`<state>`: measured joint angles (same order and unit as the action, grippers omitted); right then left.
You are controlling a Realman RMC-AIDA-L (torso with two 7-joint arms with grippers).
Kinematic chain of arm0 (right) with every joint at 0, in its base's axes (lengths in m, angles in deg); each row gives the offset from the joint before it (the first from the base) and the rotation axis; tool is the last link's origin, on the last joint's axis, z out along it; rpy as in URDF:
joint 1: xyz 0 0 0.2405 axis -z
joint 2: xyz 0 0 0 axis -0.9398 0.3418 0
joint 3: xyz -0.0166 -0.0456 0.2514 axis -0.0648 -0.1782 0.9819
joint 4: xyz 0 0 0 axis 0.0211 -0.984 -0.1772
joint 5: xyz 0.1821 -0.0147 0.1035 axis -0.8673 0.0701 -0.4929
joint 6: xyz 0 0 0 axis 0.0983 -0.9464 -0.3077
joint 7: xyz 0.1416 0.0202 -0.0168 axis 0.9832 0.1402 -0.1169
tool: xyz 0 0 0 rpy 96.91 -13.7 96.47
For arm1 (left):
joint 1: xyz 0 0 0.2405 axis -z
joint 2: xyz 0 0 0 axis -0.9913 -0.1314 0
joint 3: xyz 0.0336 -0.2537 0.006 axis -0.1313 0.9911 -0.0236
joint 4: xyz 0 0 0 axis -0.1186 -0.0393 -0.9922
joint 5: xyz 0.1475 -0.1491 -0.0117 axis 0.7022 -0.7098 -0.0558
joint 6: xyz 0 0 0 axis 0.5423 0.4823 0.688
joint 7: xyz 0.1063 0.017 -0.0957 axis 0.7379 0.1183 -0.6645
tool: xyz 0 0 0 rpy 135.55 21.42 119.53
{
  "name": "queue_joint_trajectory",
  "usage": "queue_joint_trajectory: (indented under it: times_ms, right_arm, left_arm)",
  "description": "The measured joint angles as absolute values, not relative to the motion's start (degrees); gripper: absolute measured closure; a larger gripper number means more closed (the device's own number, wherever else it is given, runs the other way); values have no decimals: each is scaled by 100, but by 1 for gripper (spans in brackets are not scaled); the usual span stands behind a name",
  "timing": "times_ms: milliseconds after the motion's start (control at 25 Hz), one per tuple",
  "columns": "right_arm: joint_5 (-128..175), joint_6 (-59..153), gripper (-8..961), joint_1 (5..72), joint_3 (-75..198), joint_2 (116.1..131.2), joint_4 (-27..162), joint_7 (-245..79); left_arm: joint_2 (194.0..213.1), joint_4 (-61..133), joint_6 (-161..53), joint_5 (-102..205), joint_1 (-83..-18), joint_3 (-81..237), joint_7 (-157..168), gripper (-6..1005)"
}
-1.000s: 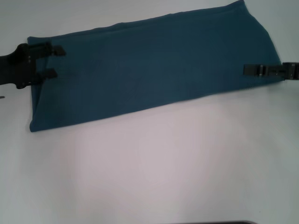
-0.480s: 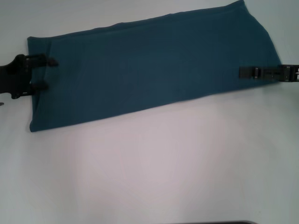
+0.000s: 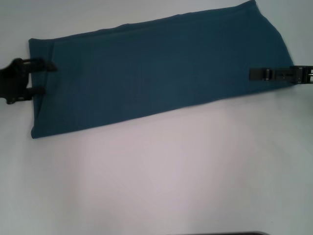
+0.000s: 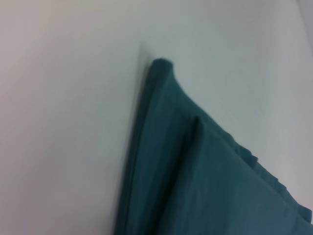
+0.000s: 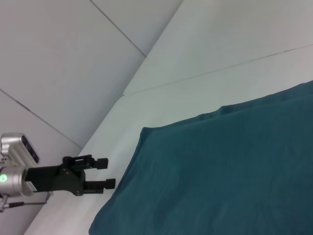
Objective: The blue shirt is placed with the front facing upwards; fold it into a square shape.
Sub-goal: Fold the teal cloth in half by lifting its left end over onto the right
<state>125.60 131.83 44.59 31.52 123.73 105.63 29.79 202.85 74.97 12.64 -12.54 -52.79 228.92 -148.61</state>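
- blue shirt (image 3: pixel 156 73) already folded into a long band on the desk (image 3: pixel 156 171); cross folds into a square remain
- left gripper (image 3: pixel 44 77) spread open at its end
- right gripper (image 3: pixel 257 74) over the other end, fingers' state unclear

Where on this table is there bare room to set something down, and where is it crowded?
The widest free patch is the table in front of the shirt, from its near edge toward the robot. A narrower bare strip runs behind the shirt's far edge. The ends are crowded: the left gripper sits at the shirt's left end, jaws open, and the right gripper at its right end.
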Motion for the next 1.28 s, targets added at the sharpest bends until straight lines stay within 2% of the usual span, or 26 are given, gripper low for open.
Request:
queue_joint_trajectory:
  times_ms: [80, 320, 400, 480, 720, 1280]
  right_arm:
    - [12561, 13200, 62, 4461, 3152, 12356, 10563, 2979]
    - [12567, 13214, 62, 4478, 3151, 12332, 10563, 2947]
    - [12568, 13213, 63, 4478, 3152, 12332, 10563, 2941]
    - [12568, 13197, 63, 4476, 3152, 12332, 10563, 2936]
    - [12569, 13183, 64, 4449, 3152, 12315, 10563, 2930]
    - [12568, 13158, 65, 4387, 3166, 12299, 10563, 2929]
  left_arm:
    - [20189, 7570, 1388, -1243, -5278, 22860, -14849, 224]
    - [19740, 7610, 1796, -1150, -5026, 22320, -14131, 224]
    - [19692, 7639, 1789, -1025, -4932, 22155, -14027, 224]
    - [19723, 7668, 1623, -714, -4861, 22081, -14182, 224]
    - [19982, 7707, 1167, -239, -4790, 22346, -14736, 224]
    - [20045, 7637, 901, 81, -4729, 22508, -15512, 225]
